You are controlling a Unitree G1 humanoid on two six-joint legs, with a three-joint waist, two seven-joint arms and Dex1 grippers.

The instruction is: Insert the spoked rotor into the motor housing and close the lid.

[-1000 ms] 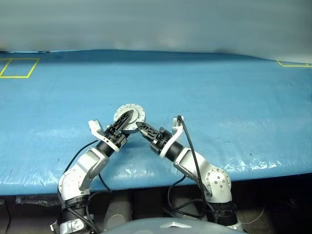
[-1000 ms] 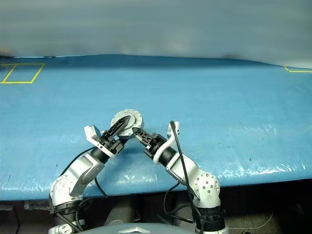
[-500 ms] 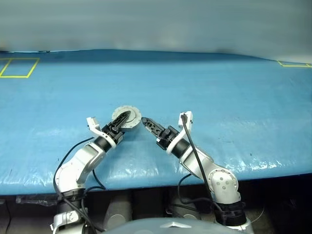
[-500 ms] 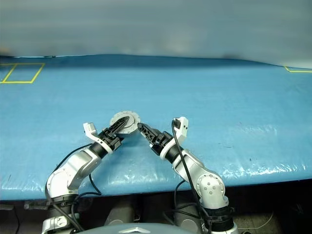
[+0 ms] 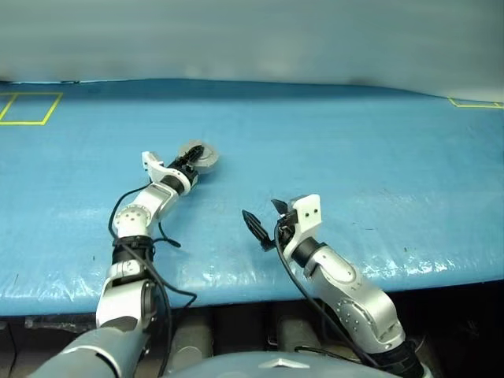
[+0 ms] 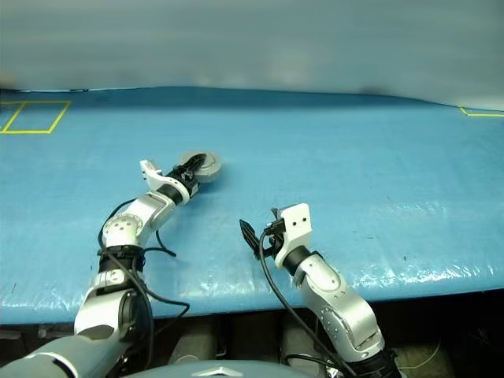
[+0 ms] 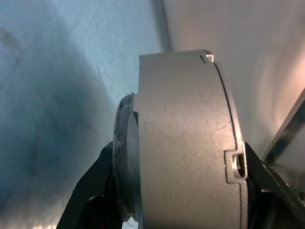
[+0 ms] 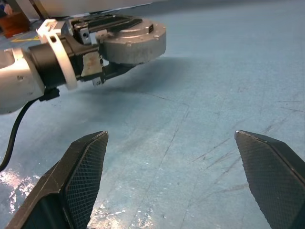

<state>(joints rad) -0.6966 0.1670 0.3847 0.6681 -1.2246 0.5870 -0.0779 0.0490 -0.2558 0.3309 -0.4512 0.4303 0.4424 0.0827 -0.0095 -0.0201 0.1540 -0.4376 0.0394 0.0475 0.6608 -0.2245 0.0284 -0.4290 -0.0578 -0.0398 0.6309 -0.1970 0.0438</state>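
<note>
From the left eye view, a blue counter (image 5: 331,142) stretches away from the robot; the left gripper (image 5: 191,160) reaches well out over it, its jaws pinching the motor housing (image 5: 199,156), a small round grey puck held roughly flat just above the blue surface; the right gripper (image 5: 260,227) sits well apart, nearer the robot, with its jaws spread wide and nothing between them.

The right eye view gives the same layout; the housing shows as a closed grey disc, so the lid appears to be shut over it, though whether the spoked rotor sits inside cannot be told.

In the left wrist view, the housing's plain grey side wall stands between the two black fingers (image 7: 90,191), one pressed to each flat face; a narrower step, probably the lid, lies against one finger.

In the right wrist view, the open right fingertips (image 8: 81,176) frame bare counter; beyond them the left gripper carries the housing close above the surface, a shadow beneath it.

The step in hand looks like setting the closed unit down; done well, the left arm would lower until a flat face or edge rests steadily before the jaws part; they should part slowly, since a puck released at a tilt may drop.
</note>
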